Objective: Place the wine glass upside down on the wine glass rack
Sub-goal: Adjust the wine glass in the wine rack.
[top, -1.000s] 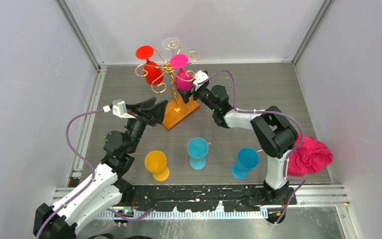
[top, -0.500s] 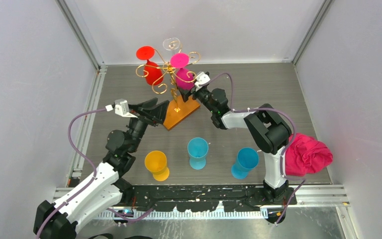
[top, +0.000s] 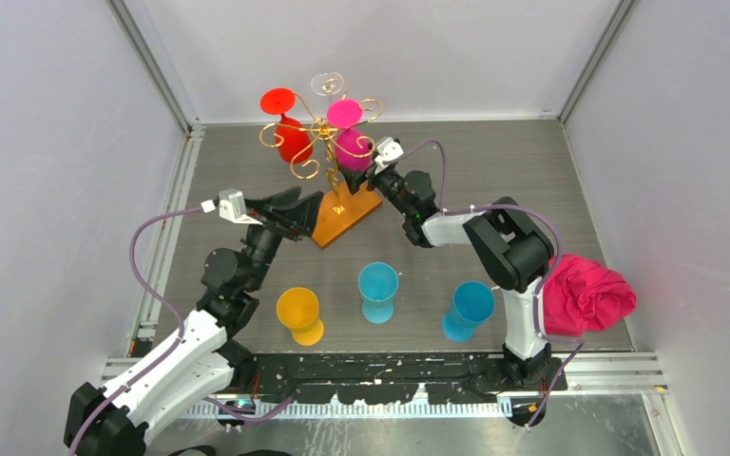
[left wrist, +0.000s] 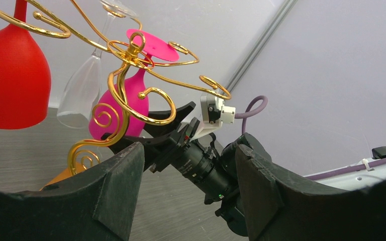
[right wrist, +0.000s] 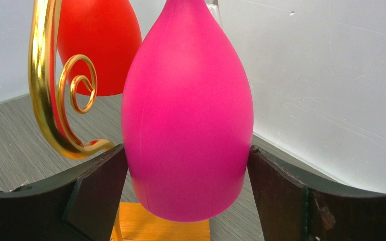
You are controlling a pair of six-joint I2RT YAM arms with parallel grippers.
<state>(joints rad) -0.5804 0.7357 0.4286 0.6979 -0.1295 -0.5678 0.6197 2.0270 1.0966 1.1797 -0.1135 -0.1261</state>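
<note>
Pink wine glass (right wrist: 188,115): matte pink; it hangs bowl-down and foot-up on the rack, directly between the right claw's fingers.
Right claw (right wrist: 186,155): its fingers stand wide, one at each flank of the pink bowl and level with its widest part. Both appear to touch the bowl, but I cannot tell whether they clamp it or only bracket it.
Rack (right wrist: 42,90): gold wire. One curled scroll sits just left of the right claw's left finger, and the wooden base (right wrist: 161,228) lies below and just ahead of the claw.
Neighbours: a red glass (right wrist: 98,45) hangs beyond the claw to its left. A clear glass (left wrist: 85,95) hangs further behind, seen from the left wrist.
Left claw (left wrist: 188,155): fingers apart and empty, looking up at the rack, with the right arm straight ahead of it.
Stage: the glass looks seated, so the likely remaining job is to let go and back out.
Risk, drag: if the fingers rub the bowl while retreating, they may swing the glass or pull its foot off the wire.
Risk, snag: the left finger is close to the scroll, and catching it could tip the light rack and shake the other glasses.
Risk, squeeze: closing further could push the bowl sideways against the stem.
</note>
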